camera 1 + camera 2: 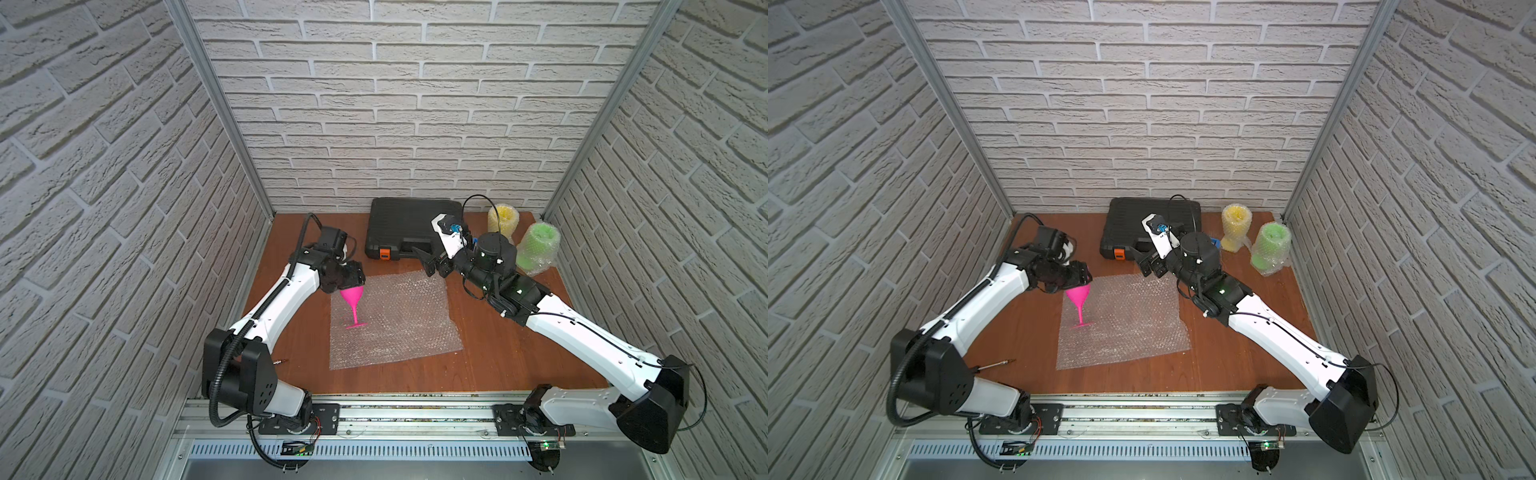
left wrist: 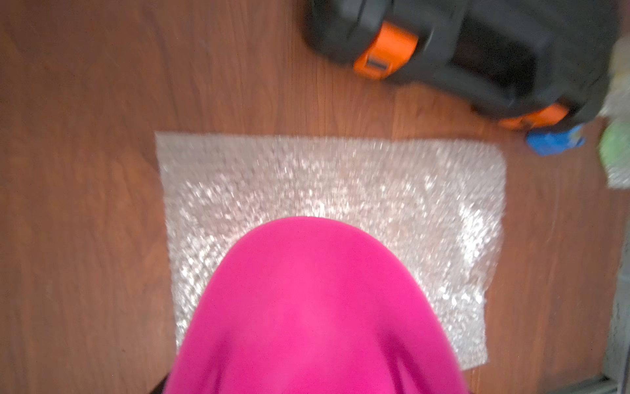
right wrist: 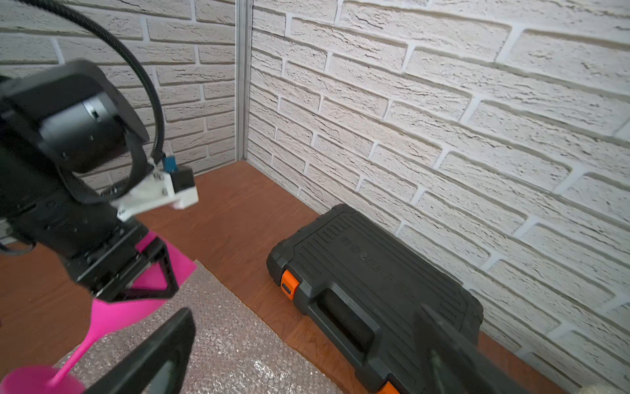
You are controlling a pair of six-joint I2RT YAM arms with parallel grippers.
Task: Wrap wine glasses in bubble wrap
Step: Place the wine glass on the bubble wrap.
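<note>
A hot pink wine glass (image 1: 352, 300) (image 1: 1079, 298) stands nearly upright with its foot at the left part of a flat sheet of bubble wrap (image 1: 399, 328) (image 1: 1129, 328). I cannot tell whether the foot touches the sheet. My left gripper (image 1: 352, 286) (image 1: 1080, 282) is shut on the glass's bowl from above. In the left wrist view the pink bowl (image 2: 313, 307) hides the jaws, over the bubble wrap (image 2: 341, 180). My right gripper (image 1: 427, 262) (image 1: 1144, 262) (image 3: 306, 341) hangs open and empty over the sheet's far right corner.
A black tool case (image 1: 407, 226) (image 1: 1142, 224) with orange latches lies against the back wall. Yellow (image 1: 503, 222) and green (image 1: 538, 249) wine glasses stand wrapped in bubble wrap at the back right. A blue tape dispenser (image 2: 552, 141) sits by the case. A thin metal tool (image 1: 994, 365) lies front left.
</note>
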